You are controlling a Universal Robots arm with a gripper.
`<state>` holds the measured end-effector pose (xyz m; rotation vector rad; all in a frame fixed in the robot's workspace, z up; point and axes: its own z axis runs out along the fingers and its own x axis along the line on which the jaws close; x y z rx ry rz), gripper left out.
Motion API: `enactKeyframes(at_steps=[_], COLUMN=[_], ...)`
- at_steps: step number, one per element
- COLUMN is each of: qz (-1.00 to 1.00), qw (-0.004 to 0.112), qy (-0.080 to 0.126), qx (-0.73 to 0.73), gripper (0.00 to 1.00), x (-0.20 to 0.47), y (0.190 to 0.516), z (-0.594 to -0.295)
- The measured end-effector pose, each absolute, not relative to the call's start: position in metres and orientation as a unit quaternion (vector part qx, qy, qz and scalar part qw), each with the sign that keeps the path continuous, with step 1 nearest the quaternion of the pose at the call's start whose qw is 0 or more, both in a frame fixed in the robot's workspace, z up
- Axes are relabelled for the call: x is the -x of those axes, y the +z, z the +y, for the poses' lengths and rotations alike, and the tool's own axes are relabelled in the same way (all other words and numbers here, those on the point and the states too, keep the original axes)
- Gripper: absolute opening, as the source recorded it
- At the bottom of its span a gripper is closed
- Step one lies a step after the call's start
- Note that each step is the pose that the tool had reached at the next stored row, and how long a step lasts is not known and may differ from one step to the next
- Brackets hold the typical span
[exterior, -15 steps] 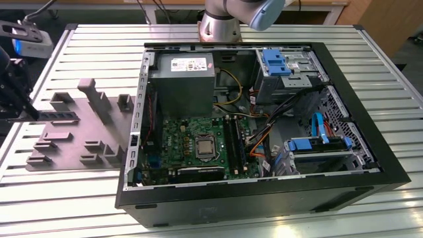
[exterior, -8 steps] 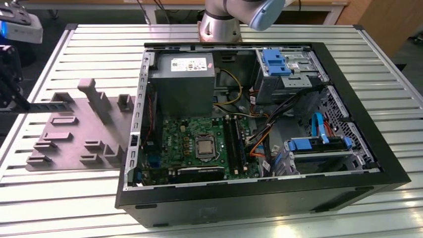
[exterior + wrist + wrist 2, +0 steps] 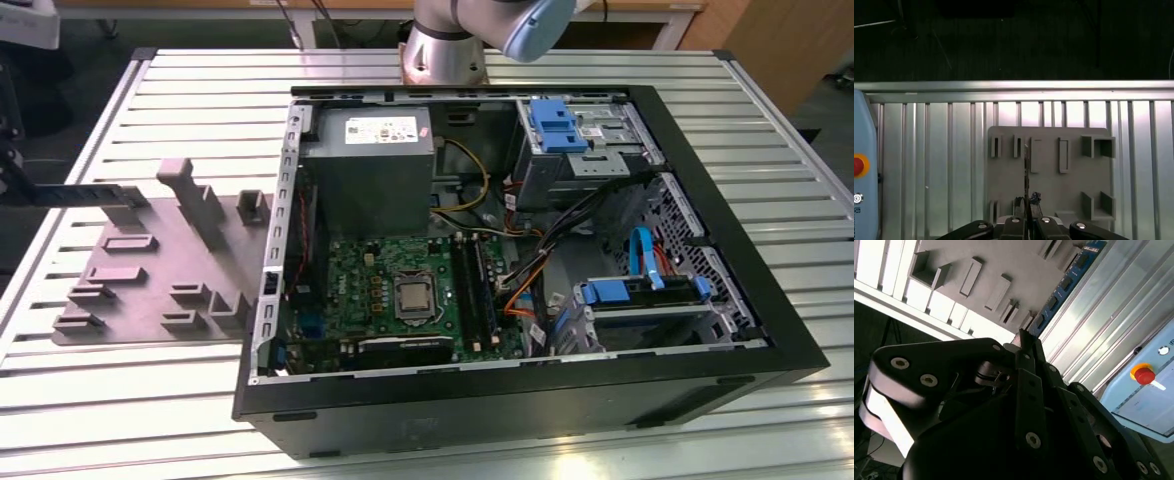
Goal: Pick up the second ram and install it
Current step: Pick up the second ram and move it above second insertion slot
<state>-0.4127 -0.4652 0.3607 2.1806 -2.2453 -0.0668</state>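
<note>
Table (image 3: 134,420): slatted metal, with a grey fixture plate (image 3: 160,260) on the exterior view's left and an open computer case (image 3: 534,400) on its right.
Gripper (image 3: 1028,215): pinching the second ram (image 3: 1068,285), by the plate.
Progress: ram grasped, not yet installed.

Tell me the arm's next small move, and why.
Probably lift straight up a little before travelling. The gripper appears shut on the memory stick, which hangs over the grey plate well above its raised posts, while the memory slots lie well away from it.
</note>
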Motion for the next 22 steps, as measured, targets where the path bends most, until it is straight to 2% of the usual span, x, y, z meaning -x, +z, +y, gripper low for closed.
enactKeyframes(at_steps=[7, 22], qz=[-0.717, -0.718], qw=[0.006, 0.006], qy=[-0.021, -0.021], qx=[-0.697, -0.696], gripper=[0.14, 0.14], x=[0.413, 0.405], y=[0.384, 0.385], z=[-0.465, -0.465])
